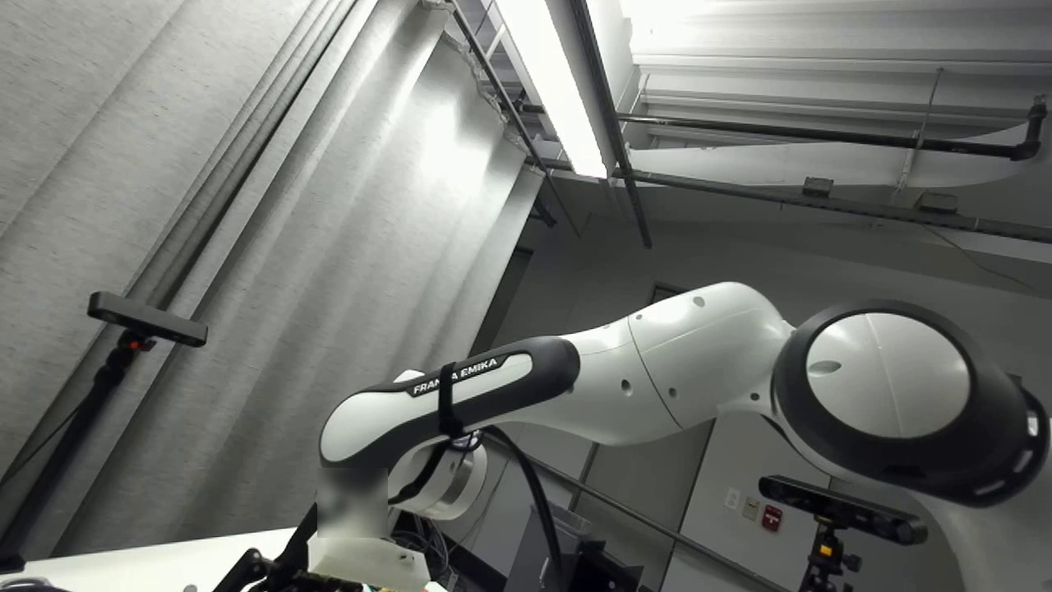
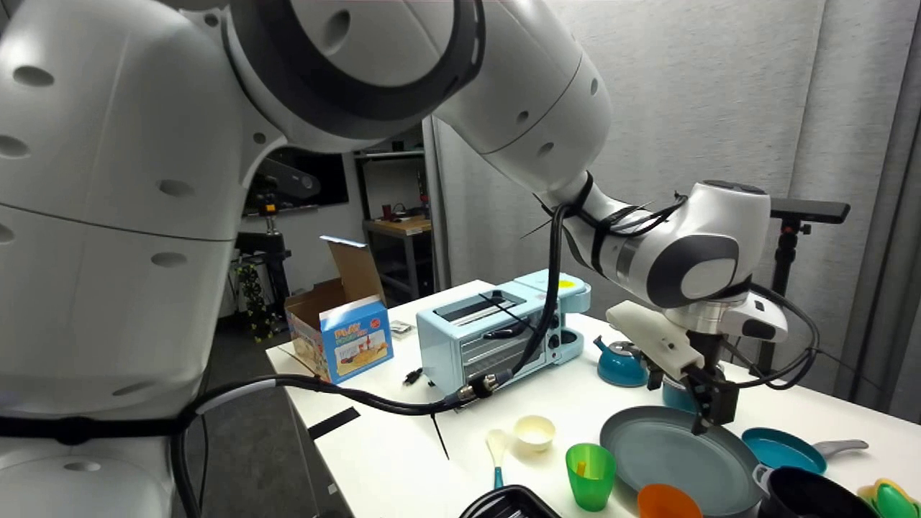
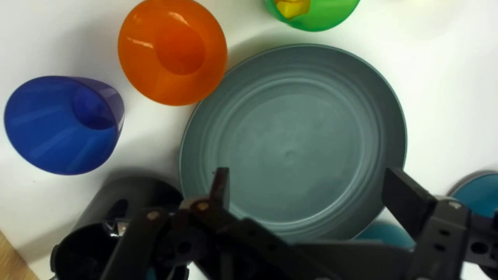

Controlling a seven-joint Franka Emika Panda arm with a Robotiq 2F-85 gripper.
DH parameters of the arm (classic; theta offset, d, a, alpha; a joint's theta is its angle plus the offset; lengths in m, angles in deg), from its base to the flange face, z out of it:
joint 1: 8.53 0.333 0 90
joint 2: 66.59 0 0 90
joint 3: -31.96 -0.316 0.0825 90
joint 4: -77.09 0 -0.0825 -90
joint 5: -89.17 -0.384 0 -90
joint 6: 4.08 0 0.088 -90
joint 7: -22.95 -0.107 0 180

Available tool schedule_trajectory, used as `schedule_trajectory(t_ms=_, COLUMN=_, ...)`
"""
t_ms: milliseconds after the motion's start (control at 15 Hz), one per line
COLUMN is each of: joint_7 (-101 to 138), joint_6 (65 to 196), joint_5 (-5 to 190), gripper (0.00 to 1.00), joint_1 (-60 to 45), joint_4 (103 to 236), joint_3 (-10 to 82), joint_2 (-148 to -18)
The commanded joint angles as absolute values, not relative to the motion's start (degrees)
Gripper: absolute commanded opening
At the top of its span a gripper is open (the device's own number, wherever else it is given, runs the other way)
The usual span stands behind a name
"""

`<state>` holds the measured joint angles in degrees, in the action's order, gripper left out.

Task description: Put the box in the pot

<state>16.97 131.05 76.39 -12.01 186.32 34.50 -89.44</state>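
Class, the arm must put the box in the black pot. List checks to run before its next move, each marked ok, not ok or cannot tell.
1. Pincer open: ok; its jaws stand wide apart.
2. Pincer over the box: not ok; it hangs above the gray plate.
3. Box small enough for the black pot: probably not ok; it looks much larger.
4. Pot uncovered: ok; nothing covers the visible part of its mouth.
5. Pot interior empty: cannot tell; it is dark and cut off by the picture's edge.
6. Cable clear of the toaster oven: cannot tell; it crosses in front.
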Motion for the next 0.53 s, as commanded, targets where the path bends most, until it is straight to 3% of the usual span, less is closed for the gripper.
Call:
schedule_trajectory(t_ms=0, joint_7=15.8, joint_6=133.5, joint_5=78.1, gripper=1.0, joint_1=-10.5, joint_4=193.0, joint_3=34.3, joint_2=-84.3)
schedule_trajectory(t_ms=467, joint_7=15.0, joint_6=139.0, joint_5=80.1, gripper=1.0, joint_1=-7.9, joint_4=201.4, joint_3=33.6, joint_2=-78.9)
